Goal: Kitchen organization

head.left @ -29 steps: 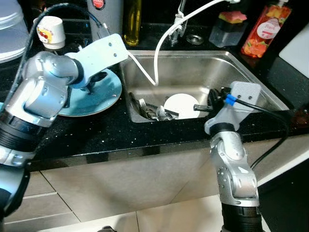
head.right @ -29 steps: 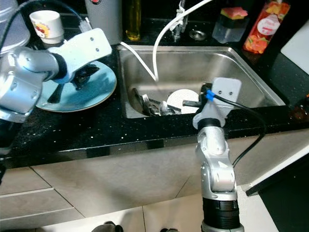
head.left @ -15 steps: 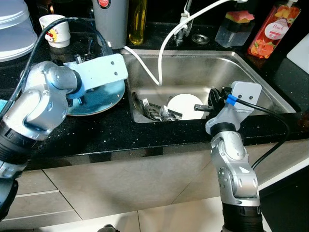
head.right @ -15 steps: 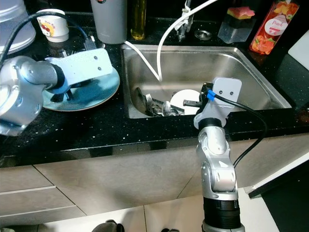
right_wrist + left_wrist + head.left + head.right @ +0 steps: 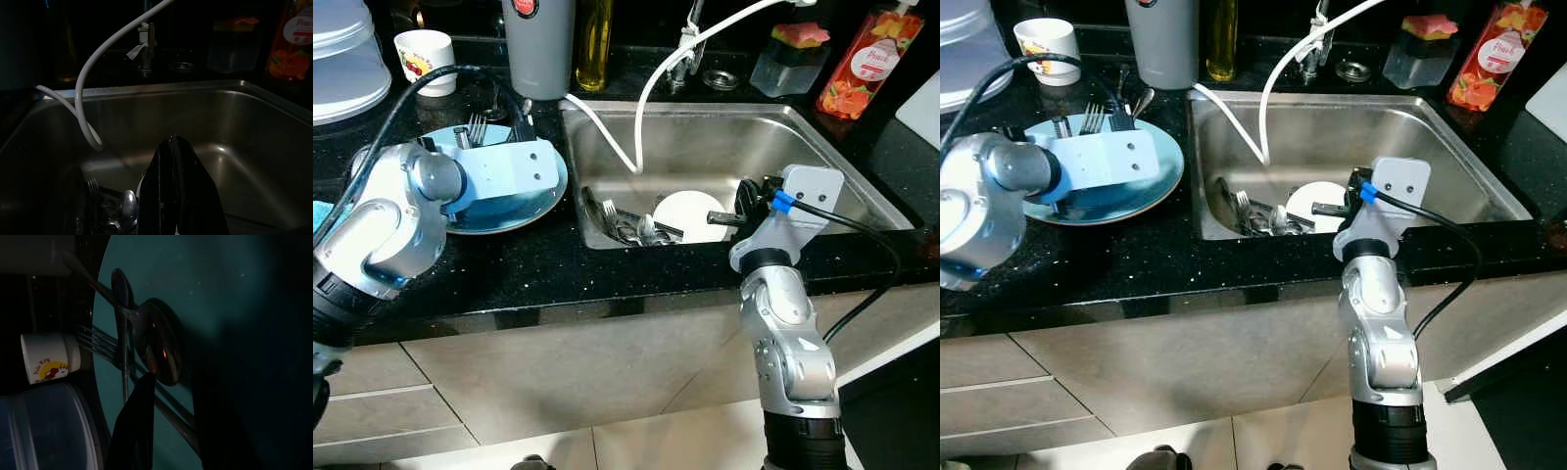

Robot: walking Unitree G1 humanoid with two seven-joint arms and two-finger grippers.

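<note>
A blue plate (image 5: 504,211) lies on the black counter left of the sink. Forks (image 5: 1092,119) and a spoon (image 5: 156,350) rest on its far side. My left gripper (image 5: 173,387) hangs low over the plate, open, with the cutlery lying under its fingers. In the steel sink (image 5: 705,108) sit a white plate (image 5: 680,211) and a heap of cutlery (image 5: 622,225). At the sink's front edge my right gripper (image 5: 713,217) is shut on nothing and points over the white plate; its fingers (image 5: 171,147) are pressed together.
A white hose (image 5: 646,88) loops from the tap into the sink. Behind the plate stand a white cup (image 5: 423,49), a grey canister (image 5: 538,39) and an oil bottle (image 5: 592,44). A clear lid (image 5: 342,59) is far left; a sponge holder (image 5: 783,54) and red soap bottle (image 5: 857,59) are back right.
My left arm has swung lower and leftward over the blue plate, uncovering the forks and spoon at its far rim. The right arm has stayed put.
</note>
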